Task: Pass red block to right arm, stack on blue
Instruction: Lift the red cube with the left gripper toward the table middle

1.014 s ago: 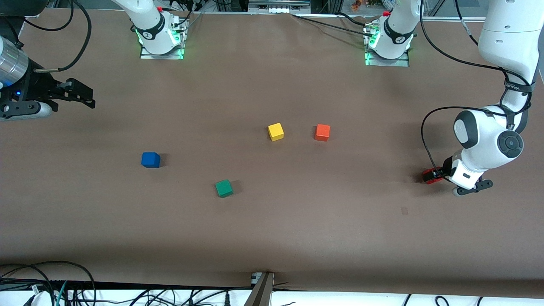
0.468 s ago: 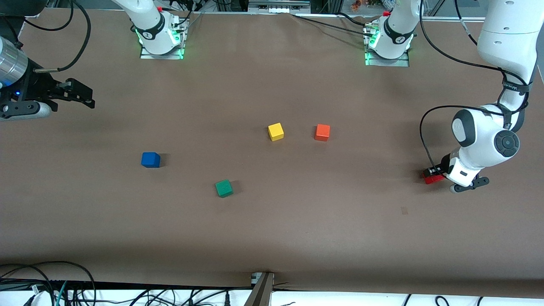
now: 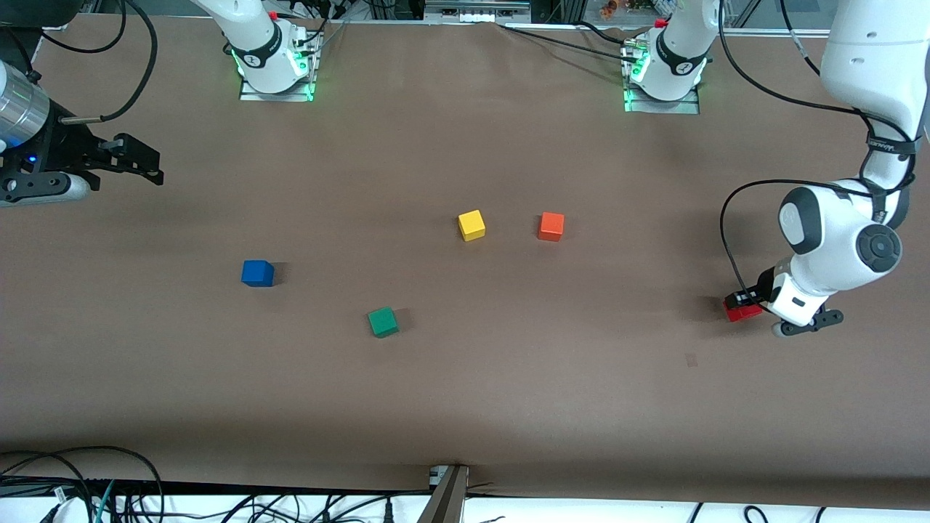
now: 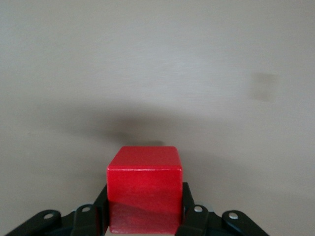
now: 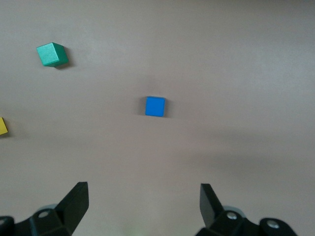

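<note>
The red block [image 3: 742, 311] is at the left arm's end of the table, low at the surface, with my left gripper [image 3: 748, 305] shut on it. In the left wrist view the red block [image 4: 144, 189] fills the space between the black fingers [image 4: 193, 216], which press its two sides; its lower edge shows between the fingers. The blue cube [image 3: 257, 273] rests on the table toward the right arm's end. My right gripper [image 3: 151, 165] waits open above the table's edge at that end. In its wrist view my right gripper [image 5: 144, 196] holds nothing, and the blue cube [image 5: 155, 106] lies ahead.
A green cube [image 3: 383, 322] sits nearer the front camera than the blue one. A yellow cube [image 3: 471, 225] and an orange cube [image 3: 551, 226] stand side by side mid-table. The green cube [image 5: 51, 54] and the yellow cube [image 5: 2, 126] also show in the right wrist view.
My left gripper closed on the red block, and the hand shifted slightly with it. The right arm has not moved.
</note>
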